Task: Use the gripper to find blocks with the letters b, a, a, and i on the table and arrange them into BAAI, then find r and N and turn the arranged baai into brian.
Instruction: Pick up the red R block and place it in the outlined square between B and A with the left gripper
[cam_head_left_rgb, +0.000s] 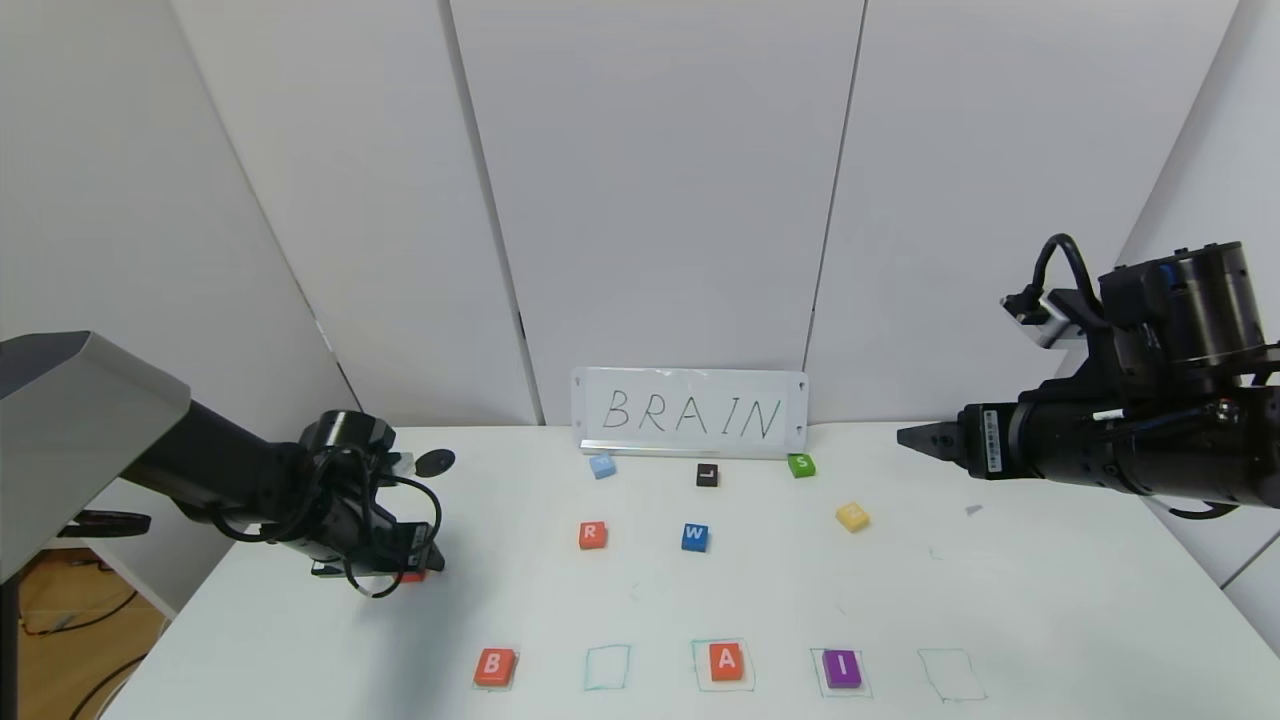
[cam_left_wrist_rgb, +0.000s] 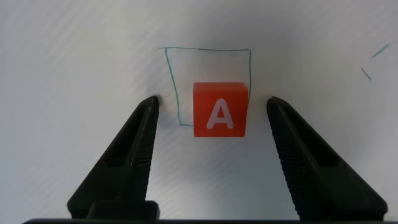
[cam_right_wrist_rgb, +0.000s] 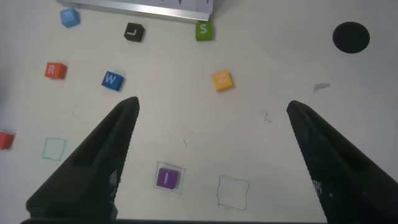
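Orange A block (cam_left_wrist_rgb: 219, 109) lies on the table (cam_head_left_rgb: 760, 590), partly over a green drawn square (cam_left_wrist_rgb: 205, 50). My left gripper (cam_left_wrist_rgb: 212, 101) is open around it, both fingers apart from its sides. In the head view this gripper (cam_head_left_rgb: 415, 565) is low over the left of the table, and only an orange sliver (cam_head_left_rgb: 412, 577) of the block shows. In the front row stand orange B (cam_head_left_rgb: 494, 666), a second orange A (cam_head_left_rgb: 727, 661) and purple I (cam_head_left_rgb: 842, 668). Orange R (cam_head_left_rgb: 592, 535) and yellow N (cam_head_left_rgb: 852, 516) lie farther back. My right gripper (cam_head_left_rgb: 915, 438) hangs open and empty, high at the right.
Blue W (cam_head_left_rgb: 695, 537), black L (cam_head_left_rgb: 707, 475), green S (cam_head_left_rgb: 801, 464) and a pale blue block (cam_head_left_rgb: 602, 465) lie near a white BRAIN sign (cam_head_left_rgb: 690, 412). Empty drawn squares (cam_head_left_rgb: 607, 667) (cam_head_left_rgb: 952, 675) sit in the front row. A black spot (cam_head_left_rgb: 434, 462) is behind the left arm.
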